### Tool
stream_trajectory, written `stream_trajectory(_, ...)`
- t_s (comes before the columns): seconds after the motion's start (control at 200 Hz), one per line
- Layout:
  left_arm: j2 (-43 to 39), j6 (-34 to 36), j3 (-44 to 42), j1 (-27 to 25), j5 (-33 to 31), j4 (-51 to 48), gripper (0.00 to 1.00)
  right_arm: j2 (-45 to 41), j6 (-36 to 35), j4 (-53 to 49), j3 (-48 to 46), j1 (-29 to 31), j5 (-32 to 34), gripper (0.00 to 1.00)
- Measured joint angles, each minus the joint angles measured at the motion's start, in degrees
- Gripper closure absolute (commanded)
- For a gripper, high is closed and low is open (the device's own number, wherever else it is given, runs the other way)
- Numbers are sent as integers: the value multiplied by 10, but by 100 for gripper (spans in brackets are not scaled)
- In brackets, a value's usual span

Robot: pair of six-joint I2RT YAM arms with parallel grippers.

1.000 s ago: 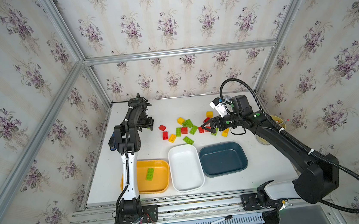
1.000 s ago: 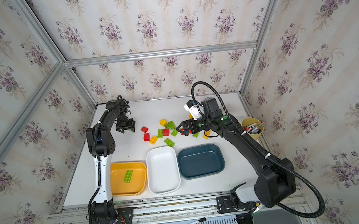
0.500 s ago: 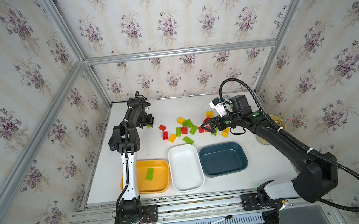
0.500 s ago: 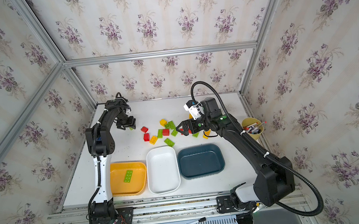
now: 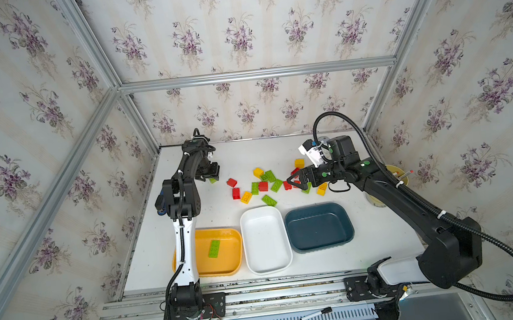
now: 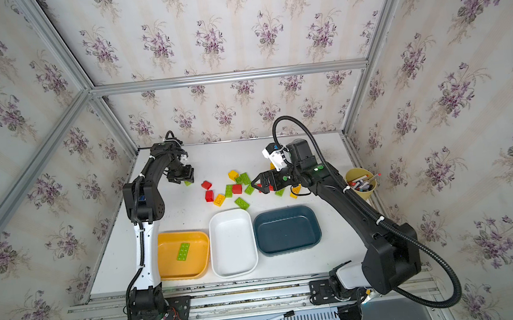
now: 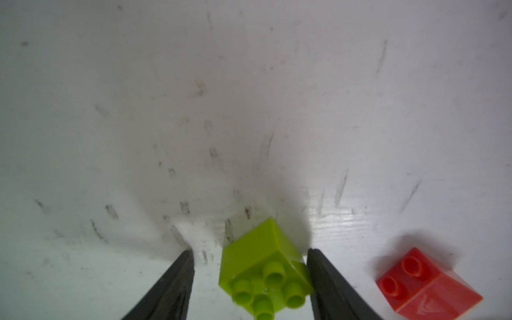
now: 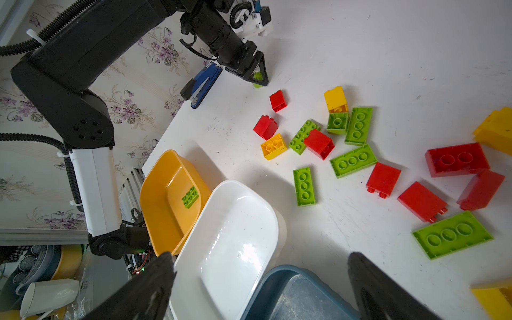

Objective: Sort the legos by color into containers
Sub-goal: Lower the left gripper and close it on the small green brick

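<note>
A small lime-green square lego [image 7: 263,266] sits studs-up on the white table between the fingers of my left gripper [image 7: 250,252]. One finger touches it and the other stands a gap away, so the gripper is open. In both top views this left gripper [image 5: 212,178] [image 6: 187,181] is at the far left of the table. Red, yellow and green legos [image 5: 264,185] lie scattered mid-table. My right gripper [image 5: 290,182] [image 8: 260,257] hovers wide open and empty over red bricks. The orange-yellow tray [image 5: 230,256] holds one green oblong lego [image 5: 214,248]. The white tray [image 5: 264,240] and the teal tray [image 5: 318,228] hold nothing.
A red brick [image 7: 426,282] lies just beside the left gripper. A pale-yellow cup with pens [image 6: 362,184] stands at the table's right edge. A blue stapler [image 8: 202,84] lies at the left edge. A marker [image 5: 315,314] rests on the front rail.
My left gripper has shifted level around the small green brick and its jaws have narrowed. The right arm has barely moved.
</note>
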Motion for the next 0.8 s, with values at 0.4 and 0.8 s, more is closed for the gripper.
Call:
stream_trajectory(0.4, -20, -36, -12, 10, -10, 7, 33, 2, 0, 0, 0, 0, -2, 0)
stream_trajectory(0.8, -19, -113, -12, 11, 20, 8, 36, 5, 0, 1, 0, 0, -4, 0)
